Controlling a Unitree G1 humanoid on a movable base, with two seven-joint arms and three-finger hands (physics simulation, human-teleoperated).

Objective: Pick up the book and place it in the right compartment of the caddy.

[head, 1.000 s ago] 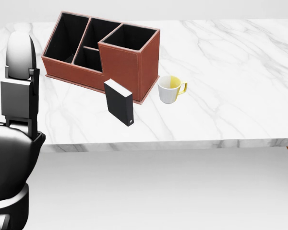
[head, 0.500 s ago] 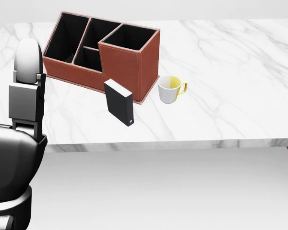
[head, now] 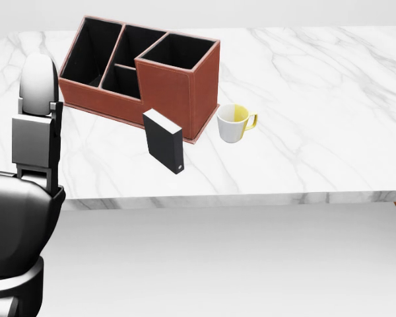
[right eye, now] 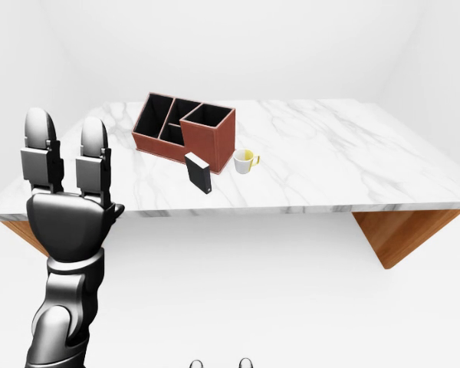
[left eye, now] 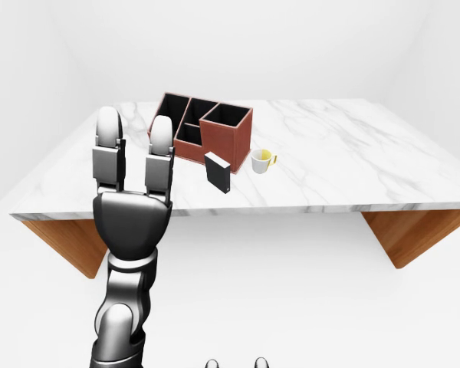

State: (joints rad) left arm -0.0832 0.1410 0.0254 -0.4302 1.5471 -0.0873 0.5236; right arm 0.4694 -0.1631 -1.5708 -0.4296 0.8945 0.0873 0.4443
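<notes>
Item: black book (head: 164,140), upright on marble table (head: 317,86), just beside caddy (head: 142,72); mug (head: 234,123) near.
Left hand (left eye: 130,207): raised, fingers apart, empty, well short of book.
Advice: approach level, straddle the cover faces, avoid toppling.

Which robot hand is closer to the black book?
The left. The left robot hand is raised with open fingers to the left of the book, not touching it. The right robot hand shows only its fingertips, at the bottom edge of both eye views.
</notes>
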